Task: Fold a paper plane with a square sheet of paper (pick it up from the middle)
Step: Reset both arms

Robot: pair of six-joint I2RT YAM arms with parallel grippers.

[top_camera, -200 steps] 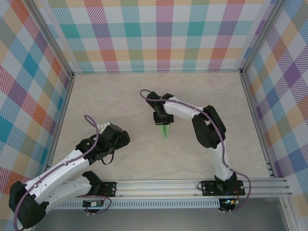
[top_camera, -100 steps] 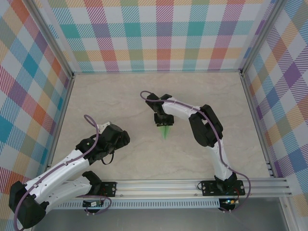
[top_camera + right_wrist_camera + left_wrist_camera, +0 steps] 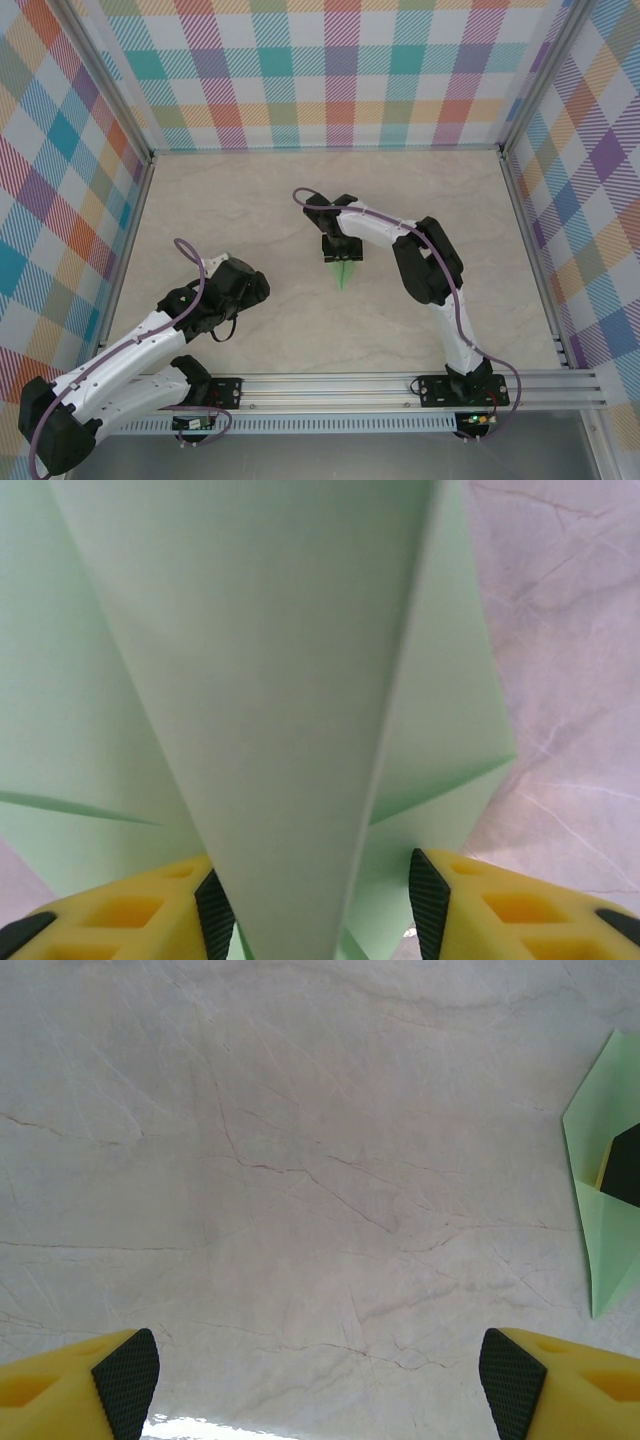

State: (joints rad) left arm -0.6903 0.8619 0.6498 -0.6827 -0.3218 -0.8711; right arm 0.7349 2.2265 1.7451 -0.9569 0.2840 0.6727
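Pale-green paper plane (image 3: pixel 290 680) sits between the parted right jaws.

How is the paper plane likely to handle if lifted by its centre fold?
Probably very light: the paper plane is thin folded sheet. Its raised centre fold, between the right fingers, looks stiffer; the wings may flop. A push would likely slide it.

Bright, even light, faint shadows, close-ups slightly soft.

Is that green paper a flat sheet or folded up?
Folded. The paper plane narrows to a point, and the right wrist view shows overlapping flaps and creases.
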